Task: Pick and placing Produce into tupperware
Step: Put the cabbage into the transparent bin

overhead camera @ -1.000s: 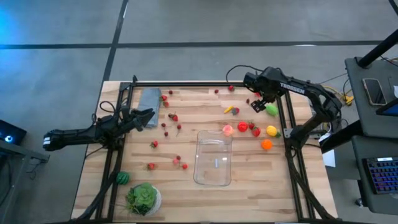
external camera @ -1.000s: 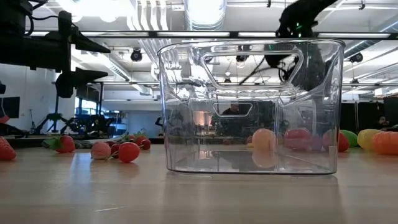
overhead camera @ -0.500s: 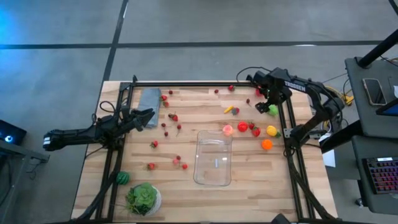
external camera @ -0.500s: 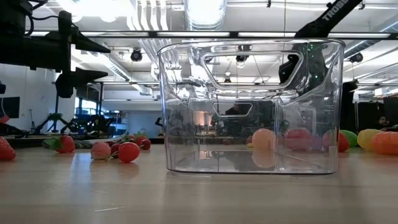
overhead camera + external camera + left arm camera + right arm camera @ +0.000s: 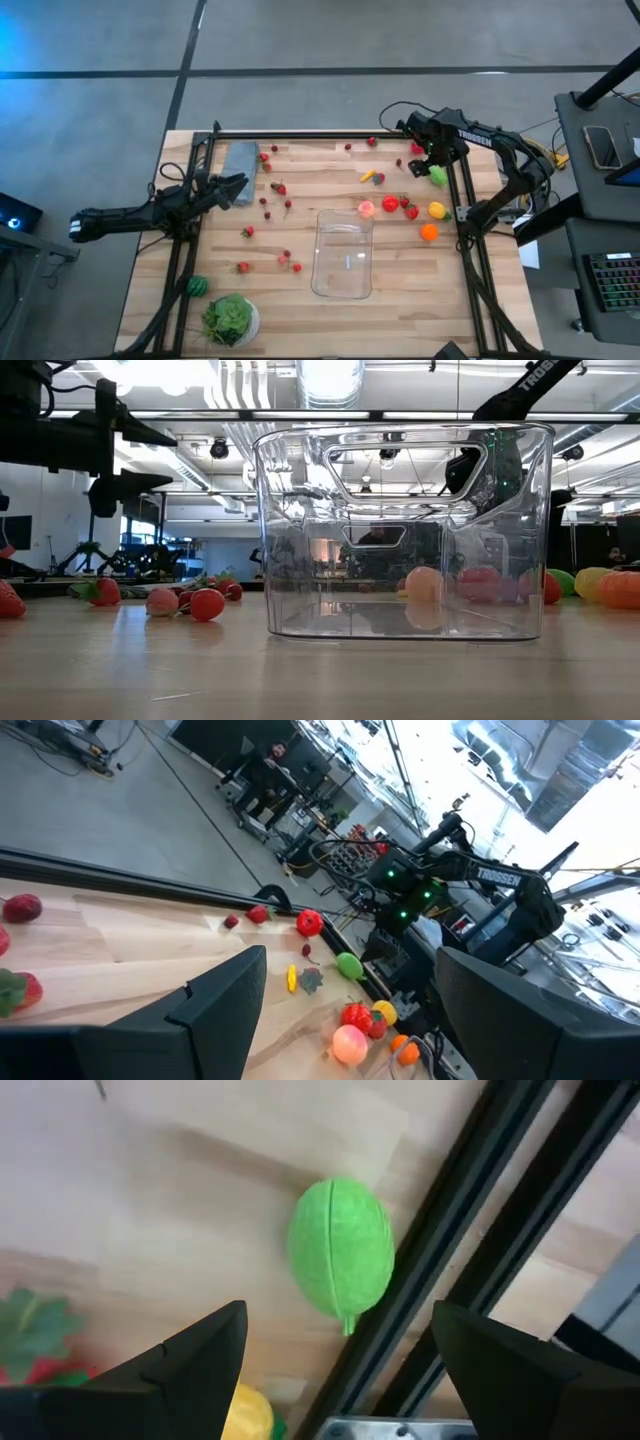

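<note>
The clear tupperware (image 5: 343, 254) stands on the wooden table near its middle; it fills the low view (image 5: 400, 530). Produce lies scattered: small red berries (image 5: 266, 200), a pink piece (image 5: 366, 208), a red piece (image 5: 390, 204), a yellow piece (image 5: 437, 210), an orange piece (image 5: 429, 232). A green oval piece (image 5: 438, 176) lies on the wood beside the right frame rail (image 5: 341, 1252). My right gripper (image 5: 427, 163) is open above it, its fingers standing on either side (image 5: 340, 1380). My left gripper (image 5: 236, 187) is open and empty at the table's left (image 5: 350, 1020).
A grey-blue folded cloth (image 5: 241, 160) lies at the far left, beside my left gripper. A striped green ball (image 5: 197, 286) and a potted plant (image 5: 230, 318) stand at the near left. Black frame rails (image 5: 463, 200) run along the table's sides.
My right gripper has gone a little toward the table's right edge, over the green oval piece. Nothing on the table has moved.
</note>
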Available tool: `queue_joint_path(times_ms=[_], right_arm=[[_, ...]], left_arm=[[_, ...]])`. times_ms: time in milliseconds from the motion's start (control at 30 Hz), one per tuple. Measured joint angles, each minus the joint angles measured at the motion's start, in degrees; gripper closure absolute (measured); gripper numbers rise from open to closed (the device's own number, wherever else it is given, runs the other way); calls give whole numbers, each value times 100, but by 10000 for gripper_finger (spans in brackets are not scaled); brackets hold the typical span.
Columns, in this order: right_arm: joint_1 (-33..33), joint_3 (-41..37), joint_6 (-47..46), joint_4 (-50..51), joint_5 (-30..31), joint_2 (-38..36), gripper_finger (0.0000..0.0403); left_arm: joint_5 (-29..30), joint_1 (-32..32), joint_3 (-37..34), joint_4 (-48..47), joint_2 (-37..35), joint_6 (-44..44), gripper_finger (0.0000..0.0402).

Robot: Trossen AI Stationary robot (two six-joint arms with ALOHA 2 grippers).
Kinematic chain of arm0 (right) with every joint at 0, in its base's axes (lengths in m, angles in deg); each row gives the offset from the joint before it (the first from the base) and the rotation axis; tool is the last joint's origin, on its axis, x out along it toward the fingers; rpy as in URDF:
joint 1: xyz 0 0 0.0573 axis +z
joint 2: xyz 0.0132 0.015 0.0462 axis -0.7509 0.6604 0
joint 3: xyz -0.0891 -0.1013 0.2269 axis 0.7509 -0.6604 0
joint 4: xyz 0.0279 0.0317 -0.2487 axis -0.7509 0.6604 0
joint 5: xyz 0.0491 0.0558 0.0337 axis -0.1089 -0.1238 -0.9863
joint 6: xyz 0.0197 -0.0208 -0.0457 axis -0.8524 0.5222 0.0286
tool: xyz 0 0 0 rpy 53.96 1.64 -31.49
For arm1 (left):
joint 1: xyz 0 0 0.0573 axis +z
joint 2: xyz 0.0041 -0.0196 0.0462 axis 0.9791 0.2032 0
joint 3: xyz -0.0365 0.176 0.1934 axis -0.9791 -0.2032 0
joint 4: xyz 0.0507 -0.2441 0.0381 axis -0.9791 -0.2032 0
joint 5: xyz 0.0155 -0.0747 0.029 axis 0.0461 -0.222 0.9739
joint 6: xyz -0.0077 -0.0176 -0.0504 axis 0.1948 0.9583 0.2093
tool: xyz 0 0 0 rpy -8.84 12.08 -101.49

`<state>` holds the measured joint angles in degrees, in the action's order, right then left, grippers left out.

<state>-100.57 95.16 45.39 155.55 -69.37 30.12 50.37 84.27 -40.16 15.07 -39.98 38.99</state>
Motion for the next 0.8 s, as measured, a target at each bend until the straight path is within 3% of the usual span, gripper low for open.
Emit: queue_joint_path(times_ms=[300,567,800], right_arm=[[-26,-237,-601,-257,-187,109,92],[12,-248,-1513,-616,226,354,92],[95,-246,-1674,-521,484,668,111]], left_arm=[[77,-2,-1,0,0,-3,125],[71,-2,-1,0,0,30,125],[34,-2,-1,2,0,41,125]])
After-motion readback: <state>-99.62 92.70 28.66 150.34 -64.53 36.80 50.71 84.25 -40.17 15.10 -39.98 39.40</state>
